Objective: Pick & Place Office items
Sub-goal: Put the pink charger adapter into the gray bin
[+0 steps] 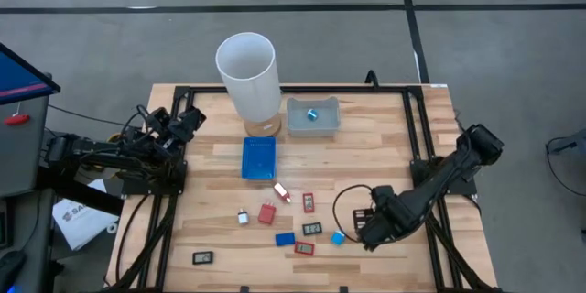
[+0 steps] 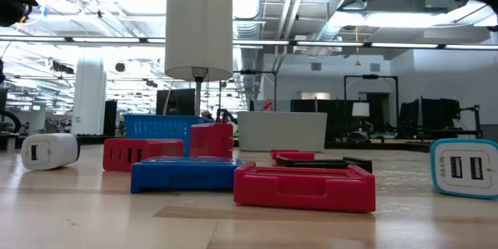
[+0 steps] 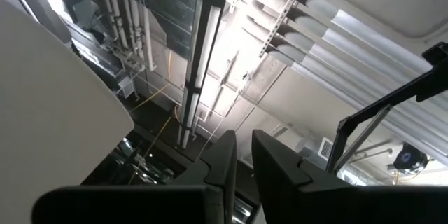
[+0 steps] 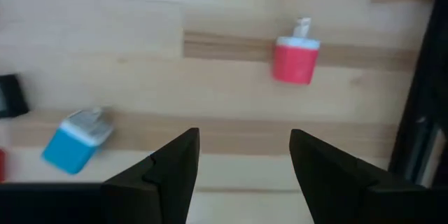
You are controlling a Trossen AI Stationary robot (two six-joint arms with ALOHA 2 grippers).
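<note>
Beside right claw (image 1: 360,234), seemingly apart: blue item (image 1: 338,237).

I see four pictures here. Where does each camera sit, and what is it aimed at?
High view: overhead, straight down on the wooden table; both dark arms show.
Low view: table height, level past the flat red rectangular piece into the room; parts of both arms show.
Left wrist view: on the raised left arm, facing the ceiling; left hand shows.
Right wrist view: facing down; right hand open.
Shared: the small light-blue charger block.
</note>
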